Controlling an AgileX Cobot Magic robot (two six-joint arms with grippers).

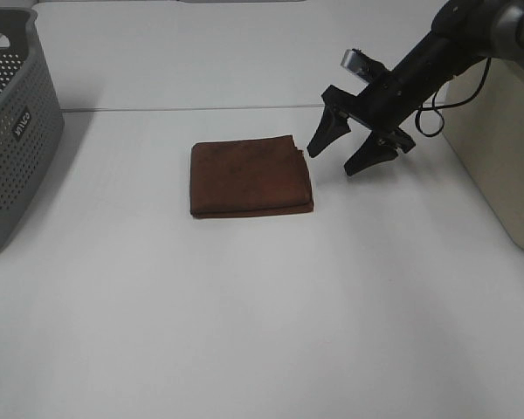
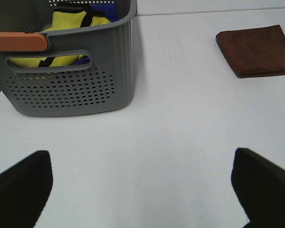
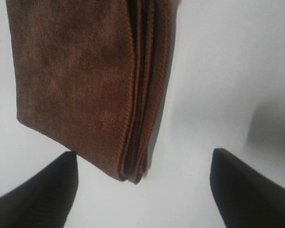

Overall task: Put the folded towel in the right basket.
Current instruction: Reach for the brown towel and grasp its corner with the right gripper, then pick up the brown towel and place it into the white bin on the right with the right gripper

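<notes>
- Table [image 1: 244,349], white and bare, lies nearest in the high view.
- Farther back on it lies the towel [image 1: 251,178]. It is brown, folded flat and about in the middle, well apart from both baskets.
- Right claw [image 1: 332,162] hangs just beside the towel's right edge, tilted down toward it. Its 2 fingers are spread wide and hold nothing.
- From the right wrist, the towel's folded layers show at its edge. 1 finger [image 3: 38,190] is near the towel's corner and the other is over bare table.
- Left claw [image 2: 142,190] is wide open too, with nothing in it. It hangs over bare table near the grey basket [image 2: 76,90], well apart from the towel.
- That grey basket has yellow cloth [image 2: 76,21] inside. It stands on the left, so it is not the goal.
- Right basket [image 1: 506,157] looks to be the pale box at the table's right edge. Only part of it shows, and its inside is hidden.
- I think the step in hand is reaching for the towel. The grab is not yet done.
- Next, the right claw likely needs to go lower and put 1 finger above and 1 below the thick folded edge.
- It should pinch all the layers, or the towel may fall open when lifted.
- After that comes a lift and a short carry to the right, over the basket's rim.
</notes>
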